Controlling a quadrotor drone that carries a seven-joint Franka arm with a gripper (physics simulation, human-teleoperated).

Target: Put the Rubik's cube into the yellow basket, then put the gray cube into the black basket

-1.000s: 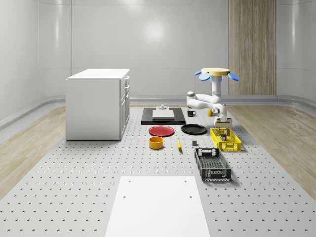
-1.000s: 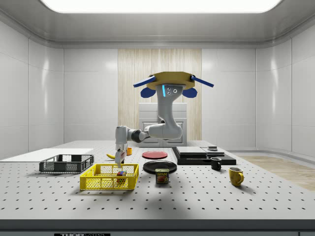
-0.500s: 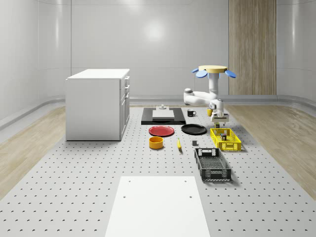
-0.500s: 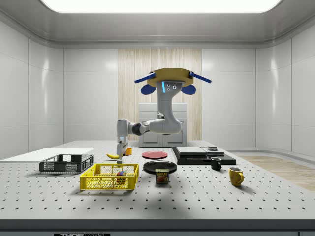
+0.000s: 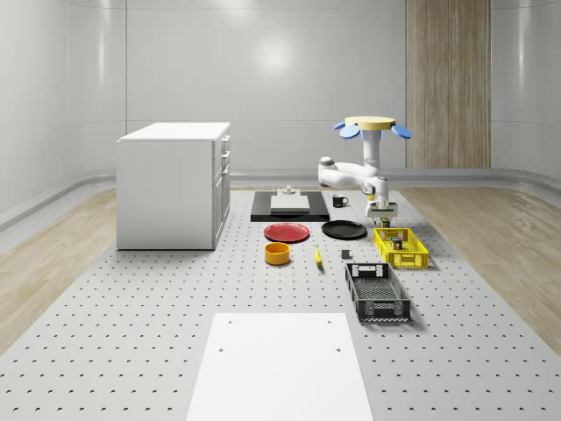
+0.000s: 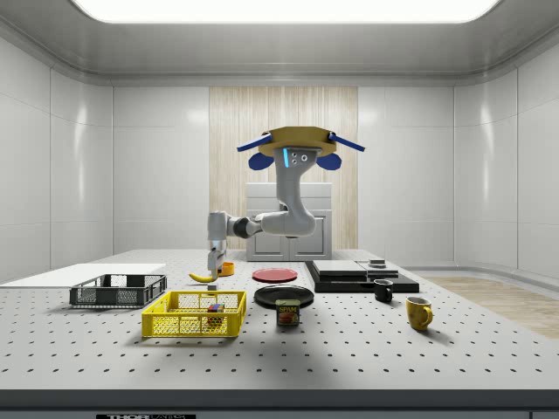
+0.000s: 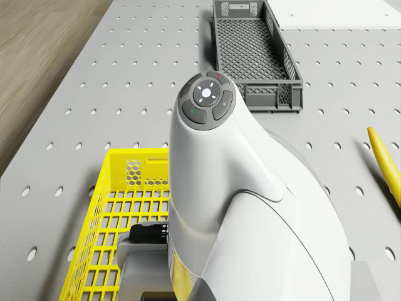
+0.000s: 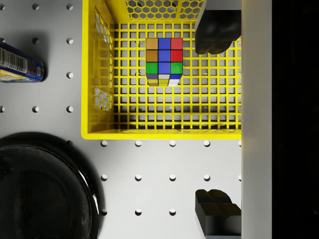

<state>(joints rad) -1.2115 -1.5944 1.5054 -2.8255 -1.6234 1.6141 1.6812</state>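
Jaws standing wide apart, empty; gripper (image 8: pixel 215 119) hanging above yellow basket (image 8: pixel 99 74) rim. Rubik's cube (image 8: pixel 164 60) lying inside basket. Drone (image 6: pixel 299 144) hovering over table (image 6: pixel 367 349), near black plate (image 8: pixel 40 189).

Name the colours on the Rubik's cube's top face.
The Rubik's cube shows orange, blue, red and green squares, best in the wrist view.

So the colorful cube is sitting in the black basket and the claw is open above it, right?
Not quite. The Rubik's cube is sitting in the yellow basket, not the black basket, as the wrist view shows. The rest holds: the gripper is open above it, fingers spread wide, with the drone hovering over the table.
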